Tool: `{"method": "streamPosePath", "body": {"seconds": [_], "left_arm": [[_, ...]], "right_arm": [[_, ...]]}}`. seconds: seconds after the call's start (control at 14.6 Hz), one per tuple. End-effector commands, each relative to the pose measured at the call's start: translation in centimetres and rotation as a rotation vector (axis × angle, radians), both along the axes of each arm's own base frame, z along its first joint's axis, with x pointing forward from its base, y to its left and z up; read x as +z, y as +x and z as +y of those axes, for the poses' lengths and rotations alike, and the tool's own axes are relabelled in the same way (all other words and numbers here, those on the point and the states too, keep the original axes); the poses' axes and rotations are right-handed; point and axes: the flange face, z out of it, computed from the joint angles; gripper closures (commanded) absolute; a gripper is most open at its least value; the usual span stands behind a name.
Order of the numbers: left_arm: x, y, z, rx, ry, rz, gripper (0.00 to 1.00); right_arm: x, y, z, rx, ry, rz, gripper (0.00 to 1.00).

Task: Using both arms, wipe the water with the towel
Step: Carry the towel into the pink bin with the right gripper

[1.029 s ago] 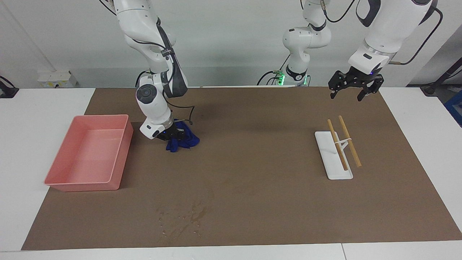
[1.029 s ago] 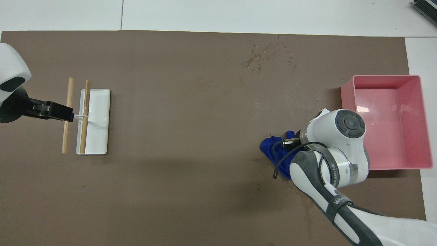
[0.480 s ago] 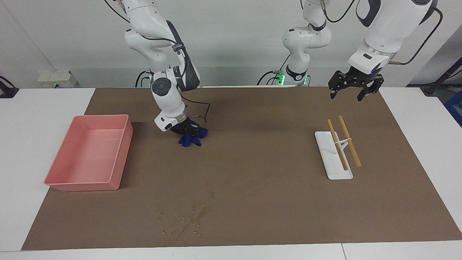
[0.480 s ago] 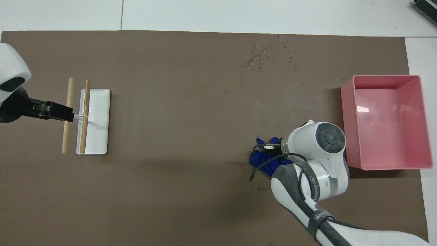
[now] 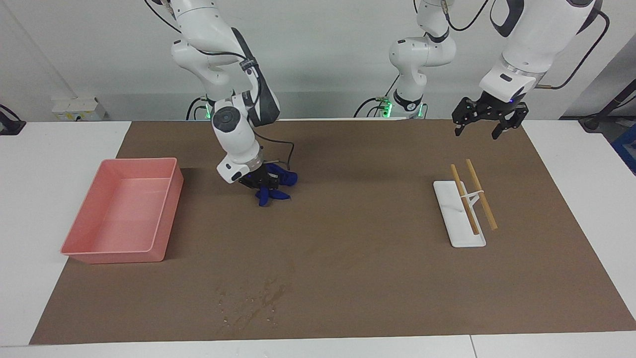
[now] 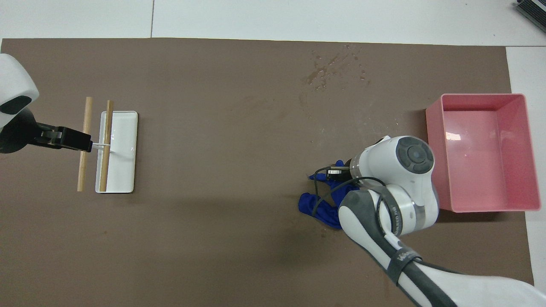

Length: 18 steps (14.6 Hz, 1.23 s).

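The towel (image 5: 276,183) is a deep blue crumpled cloth. My right gripper (image 5: 259,182) is shut on it and holds it on the brown mat, beside the pink bin. In the overhead view the towel (image 6: 316,207) hangs out from under the right wrist, and the right gripper (image 6: 337,172) is mostly hidden. The water (image 5: 253,301) is a patch of droplets and dark streaks near the mat's edge farthest from the robots; it also shows in the overhead view (image 6: 333,69). My left gripper (image 5: 477,130) is open and empty, and waits in the air over the mat near the white tray.
A pink bin (image 5: 166,214) stands at the right arm's end of the mat, also in the overhead view (image 6: 433,149). A white tray (image 5: 459,236) with two wooden sticks lies at the left arm's end, also in the overhead view (image 6: 126,149).
My right gripper has slid the towel along the mat from beside the pink bin toward the middle of the table. The left arm has not moved.
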Motion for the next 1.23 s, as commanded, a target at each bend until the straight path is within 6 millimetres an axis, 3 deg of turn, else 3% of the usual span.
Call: {"method": "streamPosePath", "body": {"seconds": [0.0,0.21,0.48,0.69,0.89,1.1,1.17], "left_arm": [[0.4,-0.7,0.3,-0.007,-0.009,-0.001,0.0],[0.4,-0.7,0.3,-0.007,-0.009,-0.001,0.0],[0.4,-0.7,0.3,-0.007,-0.009,-0.001,0.0],[0.4,-0.7,0.3,-0.007,-0.009,-0.001,0.0],[0.4,-0.7,0.3,-0.007,-0.009,-0.002,0.0],[0.4,-0.7,0.3,-0.007,-0.009,-0.001,0.0],[0.4,-0.7,0.3,-0.007,-0.009,-0.002,0.0]], "right_arm": [[5.8,3.6,-3.0,0.066,-0.03,0.041,1.0],[13.8,3.1,-6.9,0.138,-0.079,0.079,1.0],[23.3,0.6,-16.5,0.269,-0.131,0.072,1.0],[29.0,-0.8,-24.4,0.371,-0.154,0.066,1.0],[33.6,-3.8,-30.6,0.482,-0.221,0.028,1.0],[35.1,-5.1,-36.1,0.559,-0.281,-0.028,1.0],[35.5,-5.1,-36.6,0.589,-0.317,-0.07,1.0]]}}
